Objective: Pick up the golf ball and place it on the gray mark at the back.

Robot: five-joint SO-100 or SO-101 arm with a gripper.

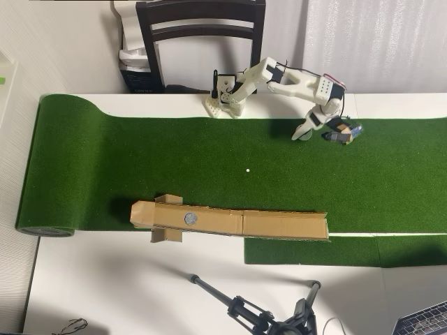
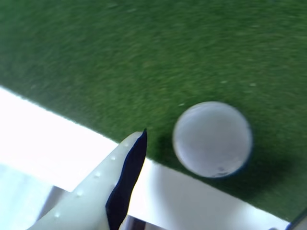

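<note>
White desk (image 1: 140, 279) with a strip of green fake turf (image 1: 140, 167) laid across it, the left end rolled up in the overhead view. Behind it there's a dark wooden chair (image 1: 201, 28) and pale curtains. At the near edge you can see a black tripod (image 1: 265, 317) and the corner of a laptop.

The turf has a short fuzzy pile, and a smaller piece is added at the near right. A long cardboard channel (image 1: 279, 225) lies along its near edge, brown with folded side walls and little tabs sticking out at its left end. The gray mark (image 1: 191, 218) is a flat round spot in the left part of that channel. A tiny white dot (image 1: 247, 169) sits mid-turf.

The arm (image 1: 293, 80) is white plastic, based at the far edge of the turf and reaching right. The gripper (image 1: 328, 131) is down near the turf's far right edge.

In the wrist view the ball (image 2: 212, 139) is a white sphere, blurry, with a faint dark print low down. It rests on the turf right by the desk edge, well away from the mark. One pale finger with a black pad (image 2: 127, 184) sits just left of it, apart from it. The gripper is spread and holds nothing.
</note>
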